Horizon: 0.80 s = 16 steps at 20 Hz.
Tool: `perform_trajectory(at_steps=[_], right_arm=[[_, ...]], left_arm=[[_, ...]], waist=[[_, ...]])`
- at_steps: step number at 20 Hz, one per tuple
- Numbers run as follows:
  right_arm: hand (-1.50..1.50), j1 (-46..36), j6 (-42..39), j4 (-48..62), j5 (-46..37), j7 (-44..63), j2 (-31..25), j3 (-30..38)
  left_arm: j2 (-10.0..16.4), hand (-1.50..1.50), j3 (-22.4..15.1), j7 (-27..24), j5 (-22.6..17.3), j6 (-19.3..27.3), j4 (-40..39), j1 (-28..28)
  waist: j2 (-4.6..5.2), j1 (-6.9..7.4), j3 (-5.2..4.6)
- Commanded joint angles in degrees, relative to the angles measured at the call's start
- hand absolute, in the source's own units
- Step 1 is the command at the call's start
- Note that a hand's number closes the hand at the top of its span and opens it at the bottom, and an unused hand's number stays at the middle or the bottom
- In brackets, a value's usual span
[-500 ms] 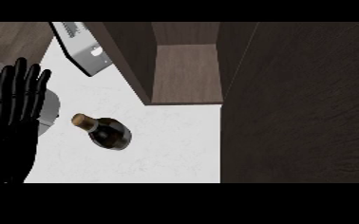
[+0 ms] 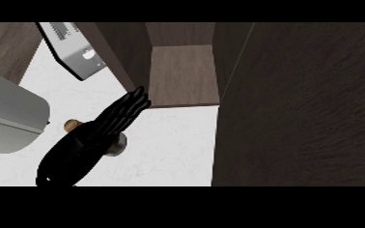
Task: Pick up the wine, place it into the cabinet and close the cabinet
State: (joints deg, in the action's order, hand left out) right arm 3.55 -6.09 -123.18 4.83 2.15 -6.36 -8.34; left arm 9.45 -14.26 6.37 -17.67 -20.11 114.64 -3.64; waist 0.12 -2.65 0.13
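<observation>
Your wine bottle (image 2: 117,145) stands upright on the white desk (image 2: 171,149), at the near left of the scene. Most of it is hidden. You can see only its tan cork top (image 2: 71,124), on the left, and a grey-edged sliver of its dark body poking out on the right from behind the hand.

Your left hand (image 2: 87,144) comes in from the lower left edge and lies slantwise in front of the bottle. Its fingers (image 2: 127,107) are straight, pressed side by side and pointing toward the far right. They are stretched out, not curled round the bottle. The hand covers the bottle's middle, so you cannot tell whether the palm touches the glass or hovers just short of it. Your right hand does not show.

The fingertips end just beside the near left corner of the cabinet (image 2: 184,72). The cabinet stands open beyond the bottle, and its brown wooden floor is bare between dark side walls. The bottle is outside it, on the desk in front of the opening and to its left.

A broad dark wood panel (image 2: 299,106) fills the right side of the scene from far to near and borders the desk's right edge.

To the left of the bottle, near the cork end, a grey rounded object (image 2: 18,118) sits at the edge of the view. Farther back on the left, a tilted silver appliance (image 2: 75,50) leans beside the cabinet's left wall.
</observation>
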Motion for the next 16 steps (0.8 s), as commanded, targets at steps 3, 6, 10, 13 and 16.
perform_trajectory(at_steps=[3,6,10,13,16], right_arm=[[-1.5,9.47,-3.69,-13.12,5.34,7.04,-2.42,-4.29],[-1.5,8.86,-2.99,-19.21,7.68,12.98,-3.75,-3.78],[-1.5,11.2,-1.44,-22.26,3.48,14.97,-2.58,-8.05],[-1.5,12.26,-0.04,-26.53,3.48,17.3,-2.0,-9.72],[-1.5,15.65,-0.08,-30.29,5.28,18.44,-3.47,-9.2]], left_arm=[[4.17,-1.5,-2.96,13.31,-17.17,-5.31,7.3,1.76],[6.56,-1.5,-1.06,22.96,-25.04,0.6,15.06,-1.01],[9.16,-1.5,1.63,27.98,-30.62,4.59,22.1,0.47],[7.06,-1.5,-1.02,29.64,-26.69,9.1,24.98,-0.23],[8.73,-1.5,0.0,30.16,-28.72,8.26,29.01,3.1]], waist=[[-0.73,1.35,-0.1],[-0.49,2.06,-0.08],[-0.32,2.52,-0.12],[-0.37,2.33,-0.12],[-0.66,2.29,-0.14]])
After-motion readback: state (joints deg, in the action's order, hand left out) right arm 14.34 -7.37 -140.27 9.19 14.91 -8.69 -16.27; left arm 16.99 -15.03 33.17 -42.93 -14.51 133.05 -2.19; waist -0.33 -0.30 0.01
